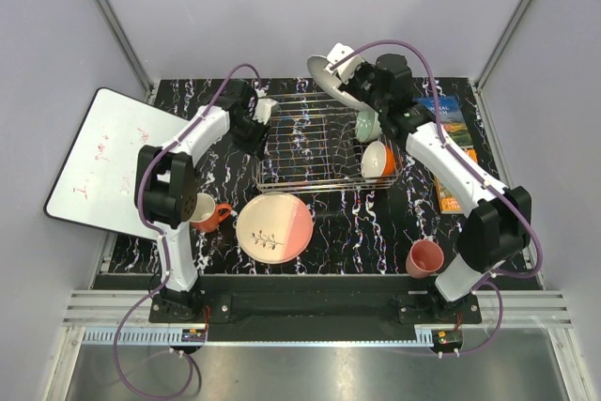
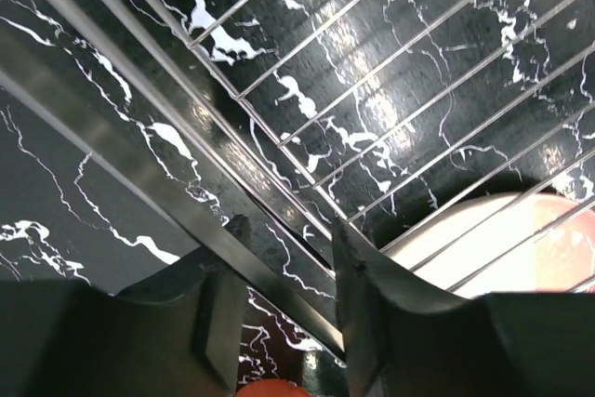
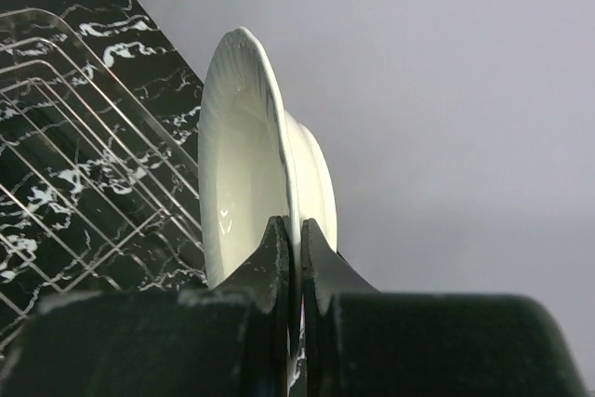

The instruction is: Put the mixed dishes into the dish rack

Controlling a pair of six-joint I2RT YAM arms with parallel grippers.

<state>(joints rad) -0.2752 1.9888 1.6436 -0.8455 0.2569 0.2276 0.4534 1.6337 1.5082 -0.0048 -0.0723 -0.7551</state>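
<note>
1. My right gripper (image 3: 295, 225) is clamped on the rim of the white plate (image 3: 244, 160). The fingers are pressed almost together, with only the plate's edge between them.
2. The white plate stands on edge in that grip, held in the air by the far right corner of the rack (image 1: 300, 147). From the top view it leans and touches no wire that I can see.
3. My left gripper (image 2: 286, 234) is at the rack's left end. Its fingers sit on either side of the rack's edge rail. I see a gap between them with the rail running through it, but I cannot tell whether they are pinching it.
4. The rack sits in the middle of the table (image 1: 366, 218), with its long side across my view.
5. The green bowl (image 1: 367, 125) and the orange bowl (image 1: 379, 159) are both in the rack's right end. The green one is farther from me and the orange one nearer, with its white inside facing left.
6. The twig plate (image 1: 274, 228) lies flat on the table just in front of the rack.
7. The mug (image 1: 208, 214) stands on the table just left of the twig plate, beside my left arm.
8. The cup (image 1: 424, 258) stands at the near right, next to my right arm's base.
9. The books (image 1: 449, 129) lie right of the rack, and the white board (image 1: 103, 157) hangs off the table's left side.
</note>
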